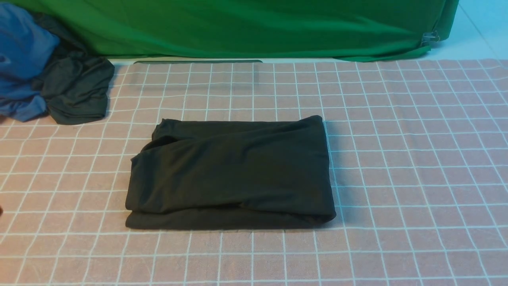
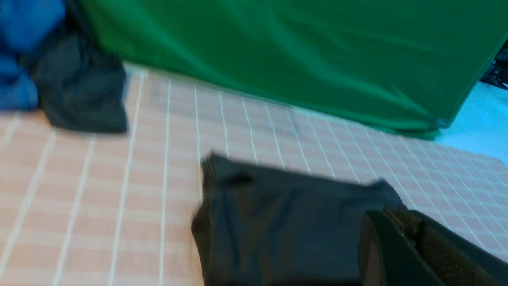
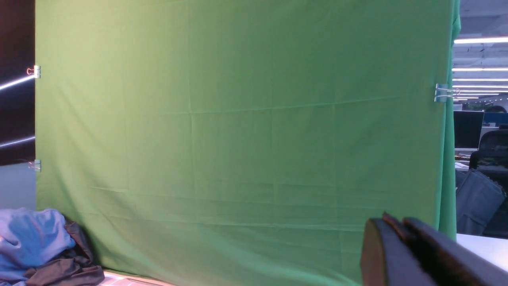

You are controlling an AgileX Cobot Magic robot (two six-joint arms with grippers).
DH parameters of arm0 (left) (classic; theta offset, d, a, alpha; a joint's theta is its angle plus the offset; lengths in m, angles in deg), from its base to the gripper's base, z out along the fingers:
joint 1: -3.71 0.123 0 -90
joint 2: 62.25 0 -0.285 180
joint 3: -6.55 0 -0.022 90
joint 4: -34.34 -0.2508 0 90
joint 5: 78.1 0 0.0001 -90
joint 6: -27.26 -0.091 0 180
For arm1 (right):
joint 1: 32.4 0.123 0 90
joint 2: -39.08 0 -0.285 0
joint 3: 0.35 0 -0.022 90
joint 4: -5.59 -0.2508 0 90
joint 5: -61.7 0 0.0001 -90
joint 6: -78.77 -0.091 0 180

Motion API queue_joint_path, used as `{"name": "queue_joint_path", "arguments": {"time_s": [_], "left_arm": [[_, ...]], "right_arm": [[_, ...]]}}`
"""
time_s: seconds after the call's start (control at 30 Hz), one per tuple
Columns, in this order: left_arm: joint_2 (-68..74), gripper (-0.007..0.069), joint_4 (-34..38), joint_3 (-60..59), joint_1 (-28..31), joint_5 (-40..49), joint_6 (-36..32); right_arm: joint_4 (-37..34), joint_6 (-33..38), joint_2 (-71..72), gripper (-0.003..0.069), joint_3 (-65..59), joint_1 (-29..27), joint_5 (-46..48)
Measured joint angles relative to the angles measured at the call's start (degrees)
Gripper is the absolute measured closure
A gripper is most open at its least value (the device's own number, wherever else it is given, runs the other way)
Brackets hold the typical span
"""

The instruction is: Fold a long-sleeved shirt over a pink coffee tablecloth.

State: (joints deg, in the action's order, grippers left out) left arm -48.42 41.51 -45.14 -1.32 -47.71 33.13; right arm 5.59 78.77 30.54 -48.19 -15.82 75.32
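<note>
Front view: we see one long-sleeved shirt (image 1: 230,174), a folded black rectangle at the middle of the pink coffee tablecloth (image 1: 397,159); two other garments, blue garment (image 1: 20,59) and dark garment (image 1: 75,87), far left.
Left wrist: left gripper (image 2: 401,222) closed, empty, raised clear of the shirt.
Right wrist: right gripper (image 3: 393,228) nearly closed, empty; only here the green cloth (image 3: 238,119) shows three clips.

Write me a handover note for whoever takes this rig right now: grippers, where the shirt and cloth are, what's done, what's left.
Left gripper: shut, empty, raised clear of the shirt.
Right gripper: jaws together, empty, raised and facing the green backdrop.
Long-sleeved shirt: folded into a compact rectangle mid-table on the pink coffee tablecloth, print hidden.
Blue garment and dark grey garment: piled at far left, untouched.
Done: folding looks complete.
Left: park both arms; maybe tidy the uneven left edge.
</note>
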Motion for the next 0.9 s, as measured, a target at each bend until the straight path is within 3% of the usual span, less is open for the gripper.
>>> {"name": "queue_joint_path", "arguments": {"time_s": [0.1,0.2,0.4,0.9], "left_arm": [[-0.84,0.061,1.87,-8.36,4.36,-14.04,-5.27],[-2.58,0.061,1.69,-14.97,8.09,-18.23,-4.89],[-5.82,0.061,-1.03,-25.41,10.9,-19.5,-1.97],[-6.12,0.061,-2.71,-25.96,6.1,-16.89,-0.71]], "right_arm": [[0.0,0.0,0.0,0.0553,0.0,0.0,0.0],[0.0,0.0,0.0,0.0548,0.0,0.0,0.0],[0.0,0.0,0.05,0.0533,0.0,0.0,0.0],[0.0,0.0,0.05,0.0507,-0.06,-0.02,0.05]]}}
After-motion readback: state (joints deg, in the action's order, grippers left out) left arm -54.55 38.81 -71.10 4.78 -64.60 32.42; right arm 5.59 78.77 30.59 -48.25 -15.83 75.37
